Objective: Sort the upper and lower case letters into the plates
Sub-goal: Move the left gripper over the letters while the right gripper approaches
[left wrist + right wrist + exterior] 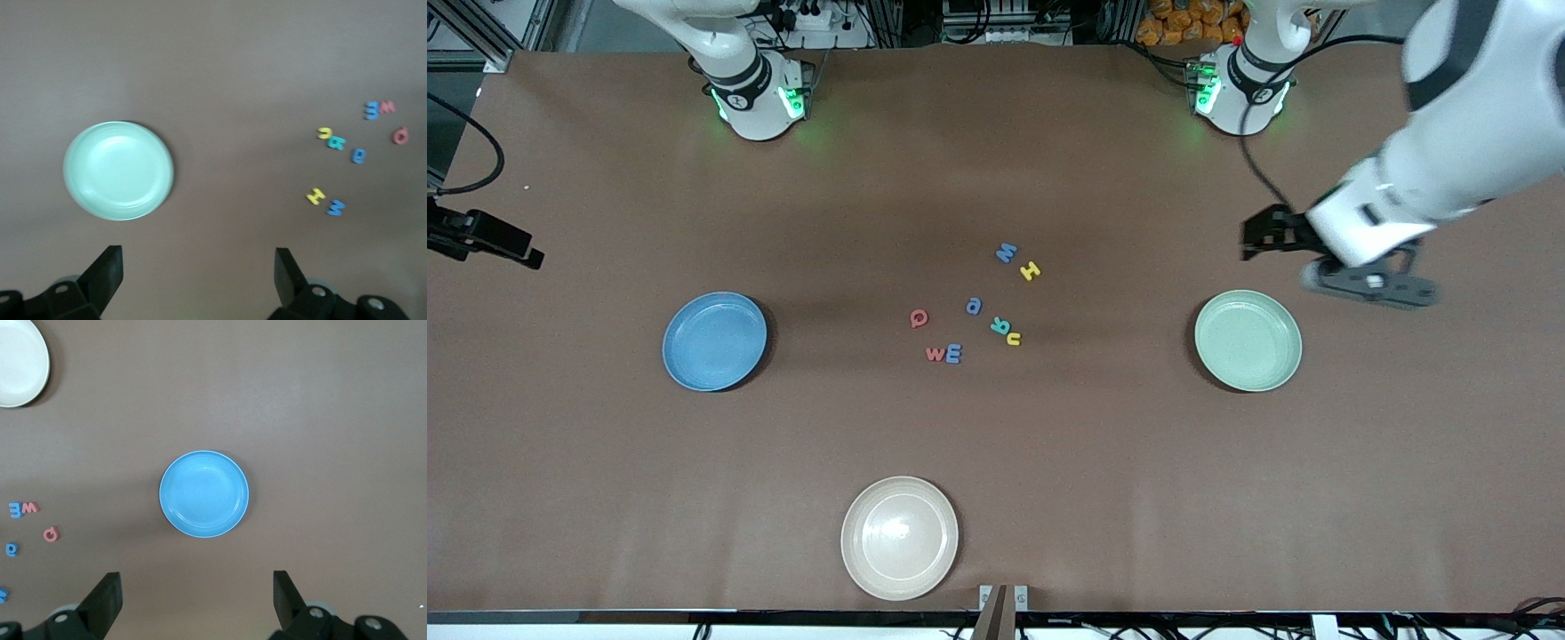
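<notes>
Eight small foam letters (974,307) in red, blue, yellow and teal lie scattered mid-table, between the blue plate (714,341) and the mint green plate (1248,340). My left gripper (1256,238) hangs high in the air, over the table beside the mint plate. It is open and holds nothing. In the left wrist view the left gripper (199,252) frames bare table, with the mint plate (119,171) and the letters (357,156) in sight. The right gripper (197,577) is open and empty over bare table by the blue plate (204,493). Some letters (50,534) show at that view's edge.
A cream-beige plate (899,537) sits near the table's front edge; it also shows in the right wrist view as the cream plate (17,360). My right gripper (482,236) juts in at the right arm's end of the table. Both plates hold nothing.
</notes>
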Robot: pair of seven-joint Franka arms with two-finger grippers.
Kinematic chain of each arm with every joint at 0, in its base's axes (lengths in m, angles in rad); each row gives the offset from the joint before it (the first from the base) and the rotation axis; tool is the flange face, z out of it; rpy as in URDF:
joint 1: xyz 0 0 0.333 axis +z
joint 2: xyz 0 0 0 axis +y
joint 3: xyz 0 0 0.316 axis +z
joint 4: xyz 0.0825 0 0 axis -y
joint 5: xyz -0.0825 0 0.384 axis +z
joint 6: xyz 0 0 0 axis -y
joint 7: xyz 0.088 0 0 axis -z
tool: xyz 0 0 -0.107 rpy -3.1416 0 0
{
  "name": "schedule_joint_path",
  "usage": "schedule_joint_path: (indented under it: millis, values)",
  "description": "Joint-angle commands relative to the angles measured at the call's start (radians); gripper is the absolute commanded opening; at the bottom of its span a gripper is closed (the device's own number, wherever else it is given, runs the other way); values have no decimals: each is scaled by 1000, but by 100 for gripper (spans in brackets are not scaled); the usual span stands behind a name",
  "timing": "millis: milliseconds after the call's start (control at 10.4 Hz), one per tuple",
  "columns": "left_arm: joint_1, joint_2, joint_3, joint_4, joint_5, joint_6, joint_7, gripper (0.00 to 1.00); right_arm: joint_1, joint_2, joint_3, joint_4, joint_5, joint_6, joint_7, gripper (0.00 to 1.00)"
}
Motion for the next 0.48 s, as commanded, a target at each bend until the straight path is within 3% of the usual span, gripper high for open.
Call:
schedule_joint_path:
  millis: [0, 192, 384]
  values:
    - [-15, 32, -100, -28, -14, 84, -73, 100, 10, 23, 10, -11, 3, -14, 2, 100]
    - [-100, 90, -164, -27, 1, 135, -208, 100, 19, 48, 12, -7, 3, 10, 5, 100]
    - [-156, 160, -229, -27, 111, 176, -216, 100, 43, 67, 12, -4, 9, 13, 95, 100]
